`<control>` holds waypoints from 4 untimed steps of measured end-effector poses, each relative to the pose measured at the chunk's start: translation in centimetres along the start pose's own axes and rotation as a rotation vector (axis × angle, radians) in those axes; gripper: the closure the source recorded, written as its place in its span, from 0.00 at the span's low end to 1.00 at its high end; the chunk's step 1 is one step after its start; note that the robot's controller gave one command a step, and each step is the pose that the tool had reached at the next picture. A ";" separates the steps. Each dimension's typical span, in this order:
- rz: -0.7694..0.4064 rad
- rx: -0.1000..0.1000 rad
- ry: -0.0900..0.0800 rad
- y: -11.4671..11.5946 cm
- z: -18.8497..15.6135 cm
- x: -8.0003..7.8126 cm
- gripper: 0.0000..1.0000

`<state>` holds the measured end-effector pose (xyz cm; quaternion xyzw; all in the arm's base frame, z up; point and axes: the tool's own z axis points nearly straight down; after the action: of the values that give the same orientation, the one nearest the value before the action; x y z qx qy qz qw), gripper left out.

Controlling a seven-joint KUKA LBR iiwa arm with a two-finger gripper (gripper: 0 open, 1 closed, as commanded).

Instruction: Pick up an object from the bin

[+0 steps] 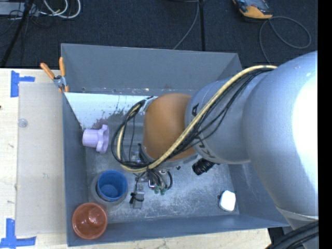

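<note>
The gripper (138, 193) is down low over the floor of the bin (155, 71), tucked beneath the arm's orange cover (165, 123). From this angle I cannot tell whether it is open or closed. Just to its left a blue cup (111, 185) stands upright, mouth up, its blue inside showing. It sits close to the gripper, possibly touching it. Further left and nearer the front wall is an orange cup (90, 220), also mouth up. A lavender piece (97, 138) lies beyond, up-left, and a white lump (227, 200) sits well off to the right.
</note>
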<state>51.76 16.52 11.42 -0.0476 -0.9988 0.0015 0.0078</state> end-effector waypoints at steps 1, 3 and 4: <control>0.147 -0.007 -0.014 1.8 0.1 -1.5 0.00; -0.043 -0.002 -0.011 4.6 0.3 0.2 0.00; 0.299 0.004 -0.001 7.3 -1.3 -0.7 1.00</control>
<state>53.16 23.75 12.69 -0.1956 -0.9806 0.0047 0.0071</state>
